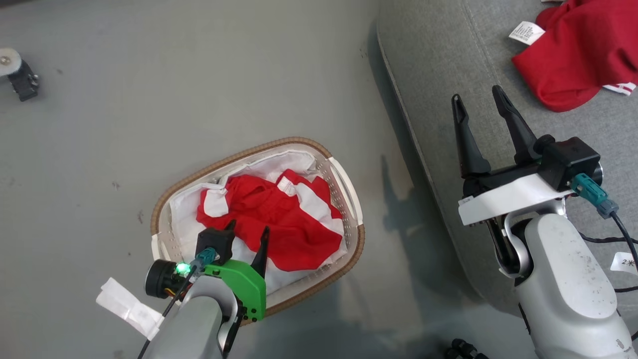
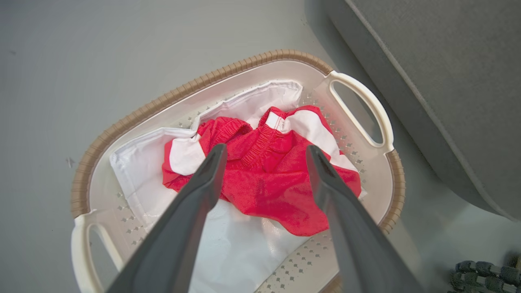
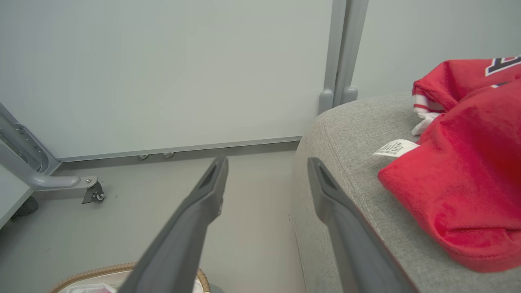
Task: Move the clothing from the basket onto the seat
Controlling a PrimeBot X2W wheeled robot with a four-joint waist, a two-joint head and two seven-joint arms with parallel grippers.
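On the grey floor at far left sits a small dark caster, and nearer the robot a crumpled white tag hangs on the left arm's cable. Right of these stands the basket, oval, its brown woven rim tilted across the head view, with a white liner spread inside. One piece of the clothing, a red-and-white garment, lies bunched in the middle of the liner, with white panels showing at its left and upper right. The left gripper hangs over the basket's near end, its two dark fingers spread wide with nothing between them; along the left wrist view they frame the garment on either side. Whether the tips touch the cloth cannot be told.

A strip of bare floor separates the basket from the seat, whose rounded, stitched edge runs diagonally down the right of the head view. The right gripper is held above that edge, fingers likewise wide apart and empty, pointing away from the robot. Further right, a second red garment lies heaped on the cushion, a white label sticking out at its left side and a striped white cuff at its lower right.
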